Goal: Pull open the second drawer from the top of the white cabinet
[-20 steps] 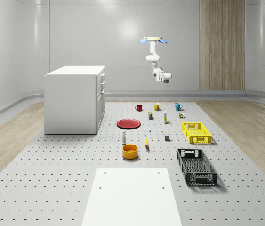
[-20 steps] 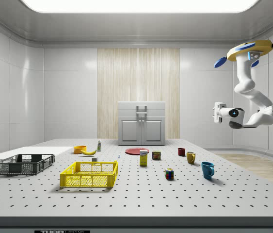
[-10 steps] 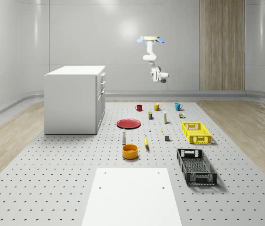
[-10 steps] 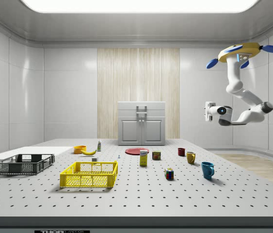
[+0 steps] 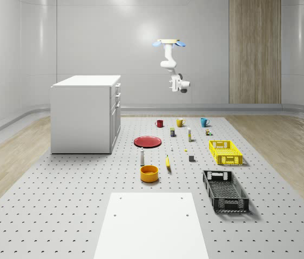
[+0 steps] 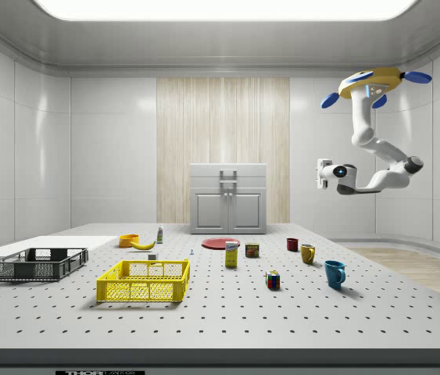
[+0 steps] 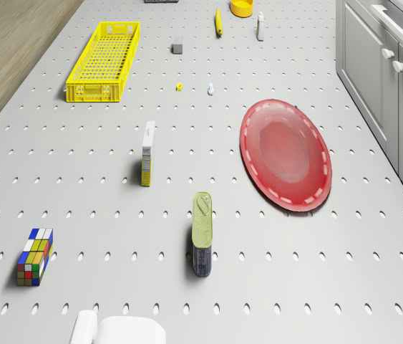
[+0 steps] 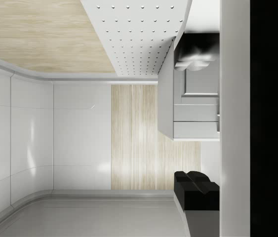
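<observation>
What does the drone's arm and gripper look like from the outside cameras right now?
The drone has a yellow disc body with blue rotor blades. Beneath it hangs a white, rounded, segmented arm with grey joint bands and a small blue light near the wrist. The gripper is white and blocky.

A red plate [image 7: 285, 154] lies flat on the table [image 7: 79, 179], far below the claw. A tin [image 7: 201, 233], a small box [image 7: 147, 153] and a colour cube [image 7: 34, 256] lie nearby, with a yellow crate [image 7: 104, 59] farther off.

A bright ceiling light panel [image 6: 223, 8] is flooding the room evenly, casting soft short shadows and glossy wall reflections.
</observation>
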`<state>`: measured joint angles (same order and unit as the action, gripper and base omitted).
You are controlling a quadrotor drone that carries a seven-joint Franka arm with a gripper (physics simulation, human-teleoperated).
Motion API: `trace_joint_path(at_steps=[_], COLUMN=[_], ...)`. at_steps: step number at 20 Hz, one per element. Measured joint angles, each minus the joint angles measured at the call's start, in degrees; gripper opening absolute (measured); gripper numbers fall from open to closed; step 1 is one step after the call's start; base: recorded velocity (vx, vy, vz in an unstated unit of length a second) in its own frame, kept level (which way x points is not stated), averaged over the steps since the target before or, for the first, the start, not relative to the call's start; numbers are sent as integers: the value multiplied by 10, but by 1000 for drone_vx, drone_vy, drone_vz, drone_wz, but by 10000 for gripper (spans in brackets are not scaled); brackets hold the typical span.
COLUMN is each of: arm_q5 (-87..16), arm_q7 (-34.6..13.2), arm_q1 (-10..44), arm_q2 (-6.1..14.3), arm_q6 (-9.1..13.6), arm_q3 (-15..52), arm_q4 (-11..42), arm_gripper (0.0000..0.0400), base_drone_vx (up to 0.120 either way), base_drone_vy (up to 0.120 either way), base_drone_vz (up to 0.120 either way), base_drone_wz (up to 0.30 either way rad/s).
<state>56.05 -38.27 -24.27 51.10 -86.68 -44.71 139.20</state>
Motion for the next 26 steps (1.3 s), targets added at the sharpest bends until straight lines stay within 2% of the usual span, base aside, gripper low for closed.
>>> trace_joint_path(at_steps=[22, 26], arm_q5=[-39, -46], arm_q7=[-32, -38], arm_q1=[-62, -71], arm_q2=[54, 63], arm_q6=[-54, -62], arm_q3=[-27, -30], arm_q4=[7, 8], arm_gripper=[300, 300], base_drone_vx=[120, 120], base_drone_vy=[-120, -120], base_drone_vz=[0, 120], base_drone_wz=[0, 0])
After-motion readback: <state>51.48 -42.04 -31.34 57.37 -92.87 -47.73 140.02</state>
